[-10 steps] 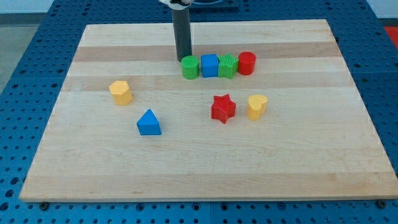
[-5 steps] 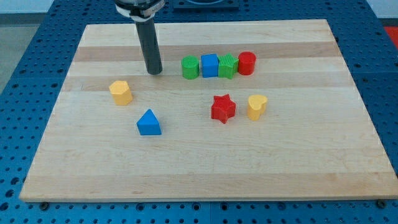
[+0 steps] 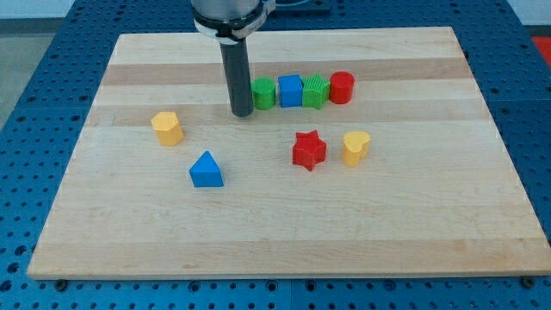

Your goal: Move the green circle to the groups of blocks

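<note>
The green circle (image 3: pixel 264 93) stands at the left end of a tight row with a blue cube (image 3: pixel 290 90), a green ridged block (image 3: pixel 316 91) and a red cylinder (image 3: pixel 342 87), above the board's middle. My tip (image 3: pixel 242 112) rests on the board just left of and slightly below the green circle, close to it; I cannot tell whether they touch. The rod rises straight up from there.
A red star (image 3: pixel 309 150) and a yellow heart (image 3: pixel 355 147) lie below the row. A yellow hexagon (image 3: pixel 167 127) and a blue triangle (image 3: pixel 206 170) lie at the left. The wooden board (image 3: pixel 284 241) sits on a blue perforated table.
My tip went from the green circle's upper left out to the left, then came back right and down to the circle's lower left. The blocks have not moved.
</note>
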Tool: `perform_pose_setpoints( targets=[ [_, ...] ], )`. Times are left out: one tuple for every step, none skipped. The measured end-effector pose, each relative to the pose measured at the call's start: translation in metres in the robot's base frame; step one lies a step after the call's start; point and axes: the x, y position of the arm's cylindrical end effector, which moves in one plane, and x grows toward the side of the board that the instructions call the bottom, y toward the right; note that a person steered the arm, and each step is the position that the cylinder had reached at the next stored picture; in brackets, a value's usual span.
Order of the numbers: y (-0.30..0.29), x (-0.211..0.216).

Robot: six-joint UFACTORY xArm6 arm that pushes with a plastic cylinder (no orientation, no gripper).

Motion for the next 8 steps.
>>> perform_pose_setpoints(
  targets=[
    [0.002, 0.000],
    [0.006, 0.000],
    [0.010, 0.000],
    [0.015, 0.000],
    [0.020, 0.000],
    [0.025, 0.000],
    [0.025, -0.002],
    [0.025, -0.003]
  ],
)
